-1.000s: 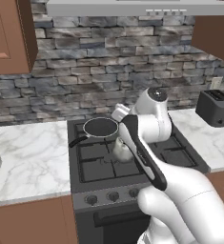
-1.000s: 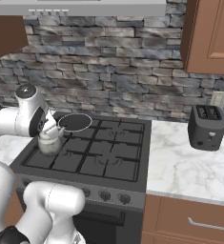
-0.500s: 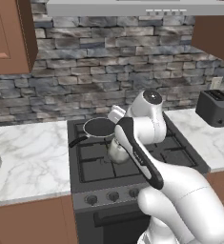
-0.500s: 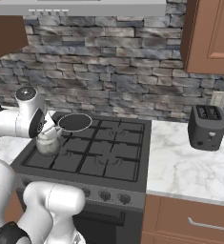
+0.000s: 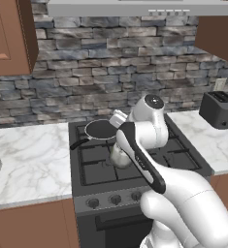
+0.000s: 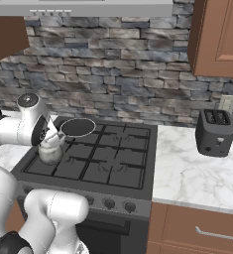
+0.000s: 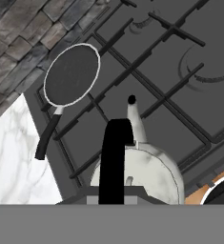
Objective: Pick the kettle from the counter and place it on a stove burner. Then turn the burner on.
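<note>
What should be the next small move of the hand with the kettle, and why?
Probably lower it straight down. The hand is shut on the kettle by its handle, over the front left stove burner, in front of the frying pan, and whether it rests on the grate is unclear.

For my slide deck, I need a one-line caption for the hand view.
Kettle held by its black handle over the cooktop, spout toward the frying pan.

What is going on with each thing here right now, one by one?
kettle: upright, held by its black handle over the front-left part of the cooktop.
gripper: shut on the kettle's handle.
frying pan: empty, on the rear-left burner.
toaster: on the counter, slots empty.
</note>
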Robot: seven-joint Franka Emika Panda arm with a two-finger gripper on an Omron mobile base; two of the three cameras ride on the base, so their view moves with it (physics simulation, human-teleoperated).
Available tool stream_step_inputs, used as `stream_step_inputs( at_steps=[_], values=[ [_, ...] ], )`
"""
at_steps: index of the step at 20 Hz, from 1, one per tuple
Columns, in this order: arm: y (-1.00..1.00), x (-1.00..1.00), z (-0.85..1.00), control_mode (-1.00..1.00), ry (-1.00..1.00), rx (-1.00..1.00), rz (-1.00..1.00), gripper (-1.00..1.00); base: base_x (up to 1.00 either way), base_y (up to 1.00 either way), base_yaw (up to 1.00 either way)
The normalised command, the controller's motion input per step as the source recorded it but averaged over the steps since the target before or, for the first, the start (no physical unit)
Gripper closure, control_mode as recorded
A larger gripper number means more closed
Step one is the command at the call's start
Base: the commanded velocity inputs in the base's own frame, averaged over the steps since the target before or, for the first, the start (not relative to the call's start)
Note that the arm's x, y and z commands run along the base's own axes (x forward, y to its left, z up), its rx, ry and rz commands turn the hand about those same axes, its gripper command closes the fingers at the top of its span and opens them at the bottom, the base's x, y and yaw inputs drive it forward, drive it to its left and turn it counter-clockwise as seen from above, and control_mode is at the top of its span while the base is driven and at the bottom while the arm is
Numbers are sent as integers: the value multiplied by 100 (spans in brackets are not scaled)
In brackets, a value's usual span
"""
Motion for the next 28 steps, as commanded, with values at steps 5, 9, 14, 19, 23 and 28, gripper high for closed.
stream_step_inputs(
  at_steps=[5, 9, 14, 19, 23, 28],
  values=[
    [4, 9, -13, -100, 0, 0, 0, 100, 0, 0, 0],
    [0, 9, -6, -100, -1, -1, 0, 100, 0, 0, 0],
    [0, 6, -3, -100, 0, -2, 0, 100, 0, 0, 0],
    [0, 16, -7, -100, -2, -2, 0, 100, 0, 0, 0],
    [0, 14, -5, -100, -3, -1, 0, 100, 0, 0, 0],
    [0, 15, -11, -100, -4, -3, 0, 100, 0, 0, 0]
  ],
)
